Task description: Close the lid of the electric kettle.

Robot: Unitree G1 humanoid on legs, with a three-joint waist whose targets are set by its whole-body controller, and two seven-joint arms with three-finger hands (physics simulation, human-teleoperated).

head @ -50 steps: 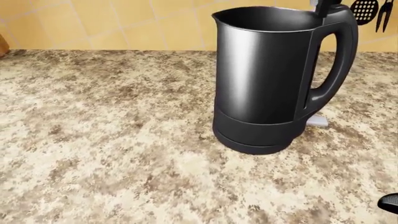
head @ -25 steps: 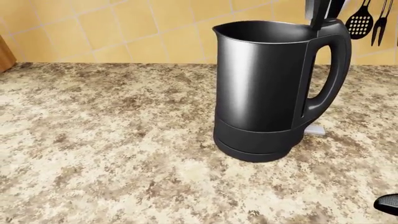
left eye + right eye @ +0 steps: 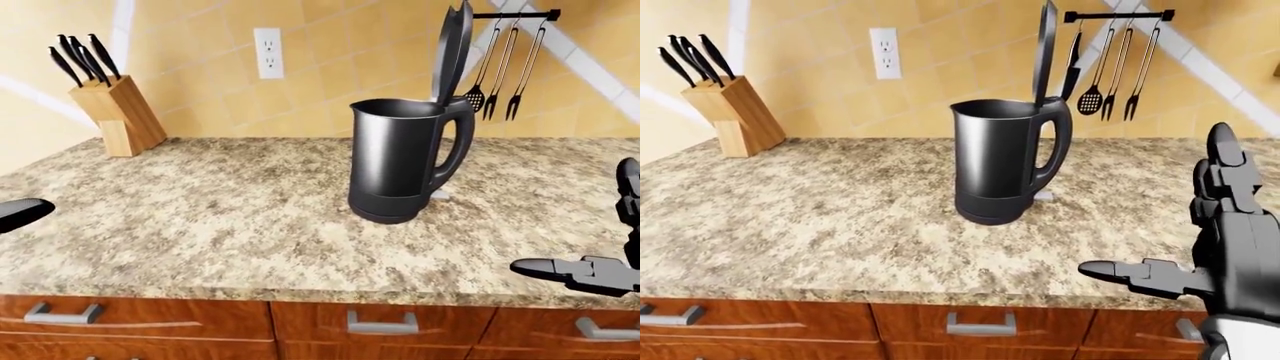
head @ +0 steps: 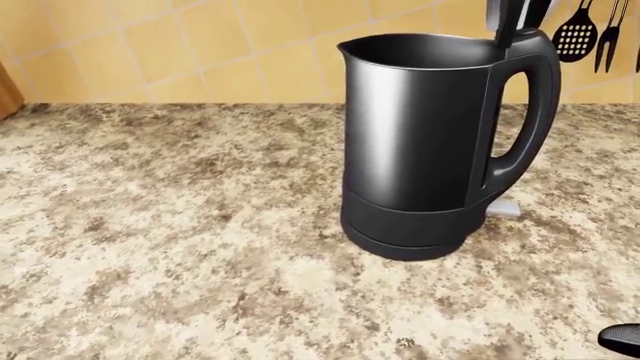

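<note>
Camera tilted up slightly, kettle (image 3: 398, 161) unmoved mid-counter (image 3: 200, 217) | lid (image 3: 452, 49) upright over handle | right hand (image 3: 1215, 247) splayed open, well apart | left hand (image 3: 20, 212) barely visible, cannot tell | reach above lid, push it down toward spout.

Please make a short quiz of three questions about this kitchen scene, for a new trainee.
1. True or false: the lid of the electric kettle stands upright, open.
2. In the right-eye view, what stands at the far left of the counter? A) toaster B) knife block C) bowl
3. Fill in: the right hand is ____ and touches nothing.

Key:
1. True; it rises above the handle.
2. B, the knife block.
3. Open; it hovers at the view's lower right, apart from the kettle.
</note>
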